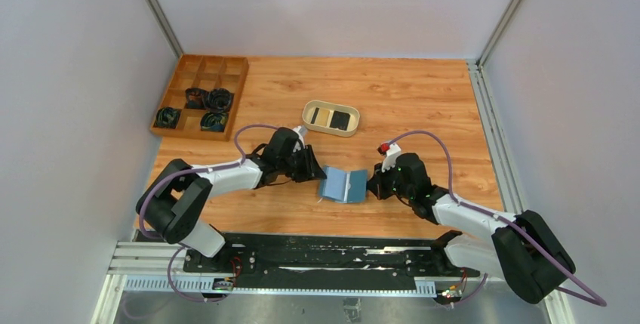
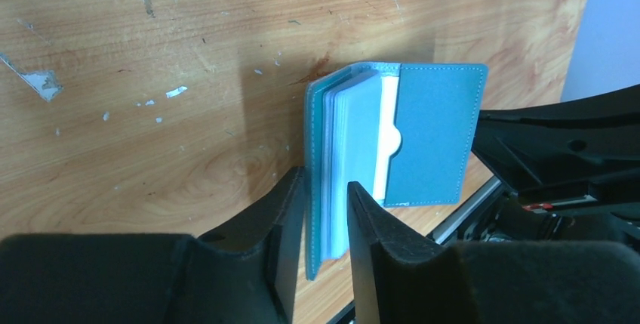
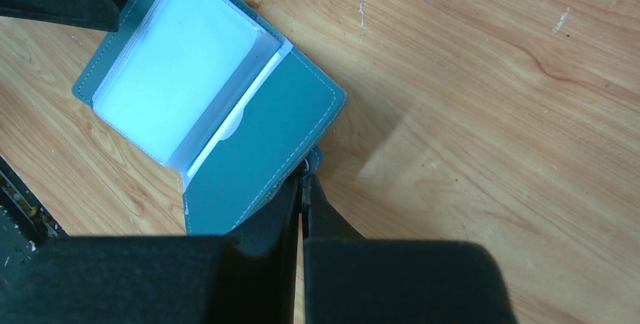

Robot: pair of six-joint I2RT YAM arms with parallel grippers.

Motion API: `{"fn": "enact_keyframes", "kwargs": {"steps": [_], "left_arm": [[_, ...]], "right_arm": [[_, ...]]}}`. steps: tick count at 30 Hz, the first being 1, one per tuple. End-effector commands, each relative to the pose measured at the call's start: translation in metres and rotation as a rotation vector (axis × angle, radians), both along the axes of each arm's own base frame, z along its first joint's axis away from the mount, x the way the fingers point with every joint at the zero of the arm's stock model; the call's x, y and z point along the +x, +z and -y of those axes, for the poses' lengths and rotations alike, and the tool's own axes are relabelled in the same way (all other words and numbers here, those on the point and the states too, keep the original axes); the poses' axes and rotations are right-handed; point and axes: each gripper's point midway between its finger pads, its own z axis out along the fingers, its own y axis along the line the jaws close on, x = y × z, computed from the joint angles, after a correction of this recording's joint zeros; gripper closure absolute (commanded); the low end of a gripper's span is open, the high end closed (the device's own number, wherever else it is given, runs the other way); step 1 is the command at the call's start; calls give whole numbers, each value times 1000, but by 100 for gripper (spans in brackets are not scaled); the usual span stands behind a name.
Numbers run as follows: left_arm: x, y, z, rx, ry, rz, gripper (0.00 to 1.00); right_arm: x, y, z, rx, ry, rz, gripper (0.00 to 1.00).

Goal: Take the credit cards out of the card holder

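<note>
- My right gripper (image 3: 302, 195) is clenched flat on the lower edge of the card holder (image 1: 343, 185), on its right cover by the snap tab. I'd treat that as the anchor and avoid tugging.
- My left gripper (image 2: 326, 214) has its fingers on either side of the left cover and the clear sleeve stack, not yet pressing on them. That looks like too much to hold at once; I'd aim for a single card edge instead.
- The holder is held open like a book just above the table (image 1: 423, 97), between the two grippers. A pale edge (image 2: 389, 131) shows behind the right pocket's thumb notch. It is possibly a card, but I cannot tell.
- The wood-grain top is scuffed and flecked. I judge a card dropped flat there would be awkward to lift, so I'd carry it straight across.
- Just beyond sits the beige oval dish (image 1: 332, 134), with two credit cards (image 1: 340, 120) side by side, one tan and one black.
- Far left is a wooden tray (image 1: 226, 75), with dark coiled things in four compartments.
- Plain pale walls (image 1: 75, 75) close the cell in.
</note>
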Motion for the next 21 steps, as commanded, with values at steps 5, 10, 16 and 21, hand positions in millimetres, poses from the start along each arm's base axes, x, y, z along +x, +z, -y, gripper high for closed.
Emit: {"fn": "enact_keyframes", "kwargs": {"steps": [5, 10, 16, 21], "left_arm": [[1, 5, -1, -7, 15, 30, 67], [0, 4, -1, -5, 17, 28, 81], [0, 3, -2, -7, 18, 31, 100], [0, 6, -1, -24, 9, 58, 100]], "right_arm": [[1, -1, 3, -2, 0, 7, 100], [1, -1, 3, 0, 3, 7, 100], [1, -2, 3, 0, 6, 4, 100], [2, 2, -1, 5, 17, -9, 86]]}}
